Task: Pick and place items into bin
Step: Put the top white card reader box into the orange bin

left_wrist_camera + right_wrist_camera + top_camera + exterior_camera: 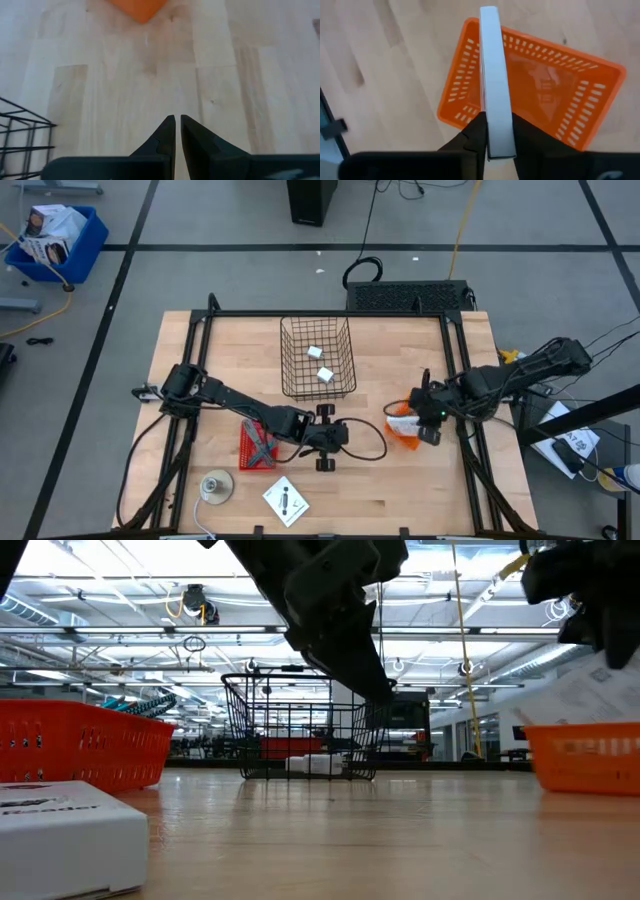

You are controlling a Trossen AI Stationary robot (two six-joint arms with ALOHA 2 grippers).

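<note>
**Right gripper's card hangs over the orange basket**

Right gripper [497, 120] is opening on a white card [492, 65], held edge-on between its fingers, directly above the orange basket [555, 65] near the table's right edge. That is the main hazard. The card seems meant for the orange basket, not the wire bin [290, 380], which stands at the middle of the table's [440, 490] back edge, well apart from where the card now hangs. As the fingers slacken here, the card drops into the orange basket or tips off its rim onto the wood.

The grip is a second worry, as I judge it. Only the card's lower end sits between the fingers and most of its length sticks out beyond them, so a quick swing could let it pivot or slip.

The left arm reaches across the table's middle, and its left gripper [178, 120] is closed to a sliver with nothing in it. It lies between the red basket [247, 455] and the orange one, close to any path toward the bin, so the arms could collide.

The orange basket's rim could also catch a card carried low.

Two white cubes [314, 352] are already in the bin. A grey tool [262, 442] lies in the red basket, and a second card [286, 500] lies by the front edge, beside a round grey disc [215, 487].
</note>
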